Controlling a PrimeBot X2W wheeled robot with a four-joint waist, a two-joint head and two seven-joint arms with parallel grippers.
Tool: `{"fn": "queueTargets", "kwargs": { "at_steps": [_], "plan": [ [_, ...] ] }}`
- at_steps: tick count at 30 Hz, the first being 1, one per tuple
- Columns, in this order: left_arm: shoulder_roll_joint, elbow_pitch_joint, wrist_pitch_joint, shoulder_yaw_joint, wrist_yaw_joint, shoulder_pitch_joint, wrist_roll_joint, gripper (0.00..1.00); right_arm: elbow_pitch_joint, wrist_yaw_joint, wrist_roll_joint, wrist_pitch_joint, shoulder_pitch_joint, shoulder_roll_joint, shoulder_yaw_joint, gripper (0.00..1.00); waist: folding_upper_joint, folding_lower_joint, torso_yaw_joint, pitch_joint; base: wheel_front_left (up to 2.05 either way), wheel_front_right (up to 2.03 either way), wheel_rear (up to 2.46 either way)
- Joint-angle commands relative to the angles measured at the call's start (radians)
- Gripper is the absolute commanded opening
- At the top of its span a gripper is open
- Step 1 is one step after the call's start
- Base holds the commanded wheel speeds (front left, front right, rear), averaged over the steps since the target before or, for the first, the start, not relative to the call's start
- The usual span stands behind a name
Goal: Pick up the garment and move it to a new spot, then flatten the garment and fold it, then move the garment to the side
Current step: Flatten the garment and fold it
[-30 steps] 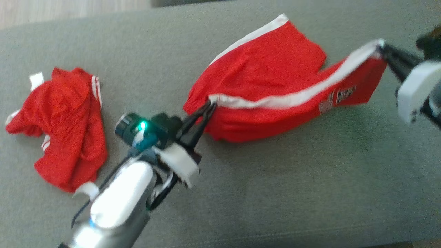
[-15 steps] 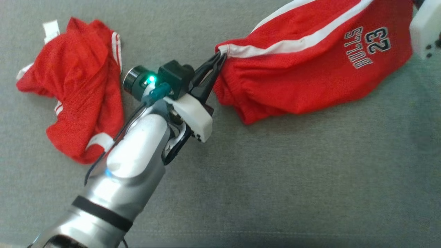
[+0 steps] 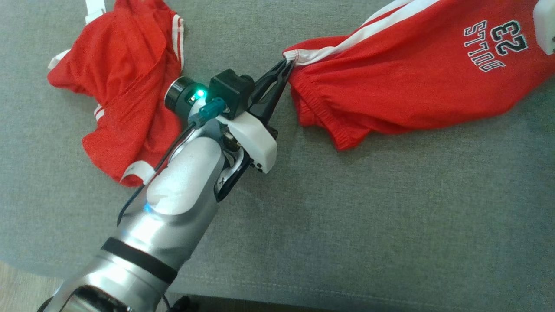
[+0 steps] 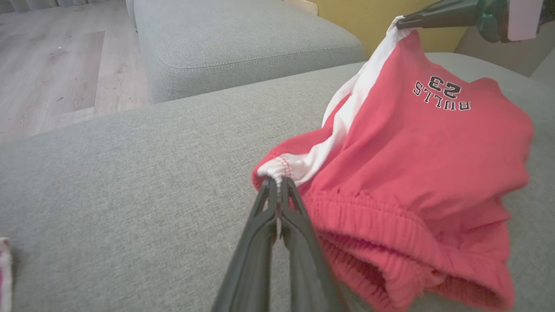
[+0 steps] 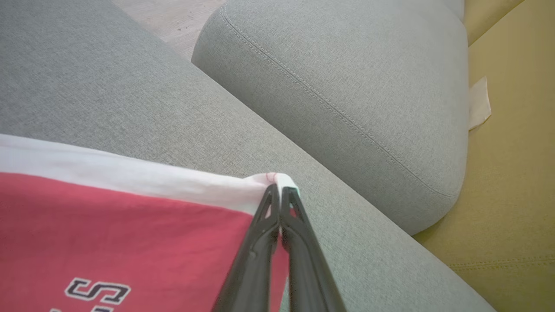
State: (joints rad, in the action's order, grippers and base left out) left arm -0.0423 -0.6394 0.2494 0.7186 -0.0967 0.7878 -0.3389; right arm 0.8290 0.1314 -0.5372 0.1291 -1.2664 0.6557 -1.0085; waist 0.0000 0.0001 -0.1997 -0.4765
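The garment (image 3: 416, 78) is a pair of red shorts with a white side stripe and "BULLS 23" print, stretched between both arms above the grey cushion (image 3: 347, 216). My left gripper (image 3: 287, 65) is shut on the white waistband corner (image 4: 277, 171). In the left wrist view the shorts (image 4: 416, 173) sag toward the cushion, with the waistband elastic hanging low. My right gripper (image 5: 280, 187) is shut on the far white hem corner of the shorts (image 5: 130, 225); its white housing (image 3: 545, 24) shows at the head view's right edge. The right gripper's tips (image 4: 401, 21) also appear at the top of the left wrist view.
A second red garment (image 3: 125, 86) lies crumpled on the cushion at upper left, beside my left forearm (image 3: 173, 203). Another grey cushion (image 5: 355, 86) and a mustard-yellow surface (image 5: 511, 173) lie beyond. Wooden floor (image 4: 52, 65) runs along the cushion's far side.
The head camera has tilted, shifting the whole picture. The shorts have come down closer to the cushion, still stretched between both shut grippers.
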Motion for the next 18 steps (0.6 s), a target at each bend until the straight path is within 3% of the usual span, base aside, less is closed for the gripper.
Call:
{"fn": "queueTargets", "kwargs": {
  "at_steps": [1, 3, 4, 5, 7, 18],
  "plan": [
    [-0.014, 0.022, 0.011, -0.025, 0.003, 0.032, -0.011, 0.00, 0.000, -0.001, -0.009, -0.017, -0.017, -0.004, -0.009, 0.00, 0.0000, -0.0001, -0.003, -0.001, 0.00, 0.00, 0.00],
    [-0.013, 0.020, 0.012, -0.024, 0.005, 0.032, -0.010, 0.00, 0.026, -0.001, -0.016, -0.030, -0.026, -0.015, -0.027, 0.00, 0.0000, -0.0001, -0.003, -0.002, 0.00, 0.00, 0.00],
    [-0.013, 0.019, 0.012, -0.024, 0.006, 0.031, -0.008, 0.00, 0.041, -0.001, -0.019, -0.041, -0.031, -0.020, -0.032, 0.62, 0.0000, -0.0001, -0.002, 0.000, 0.00, 0.00, 0.00],
    [-0.013, 0.018, 0.012, -0.024, 0.009, 0.030, -0.005, 0.00, 0.058, -0.001, -0.027, -0.049, -0.032, -0.029, -0.032, 1.00, 0.0000, -0.0001, 0.001, 0.003, 0.00, 0.00, 0.00],
    [-0.012, 0.017, 0.012, -0.028, 0.017, 0.024, 0.002, 1.00, 0.090, -0.001, -0.038, -0.068, -0.031, -0.046, -0.035, 1.00, 0.0000, -0.0001, 0.009, 0.014, 0.00, 0.00, 0.00],
    [-0.033, 0.036, 0.012, -0.092, 0.057, -0.049, 0.012, 1.00, 0.181, -0.001, -0.141, -0.232, 0.034, -0.115, 0.021, 1.00, 0.0000, -0.0001, 0.079, 0.145, 0.00, 0.00, 0.00]
  ]
}}
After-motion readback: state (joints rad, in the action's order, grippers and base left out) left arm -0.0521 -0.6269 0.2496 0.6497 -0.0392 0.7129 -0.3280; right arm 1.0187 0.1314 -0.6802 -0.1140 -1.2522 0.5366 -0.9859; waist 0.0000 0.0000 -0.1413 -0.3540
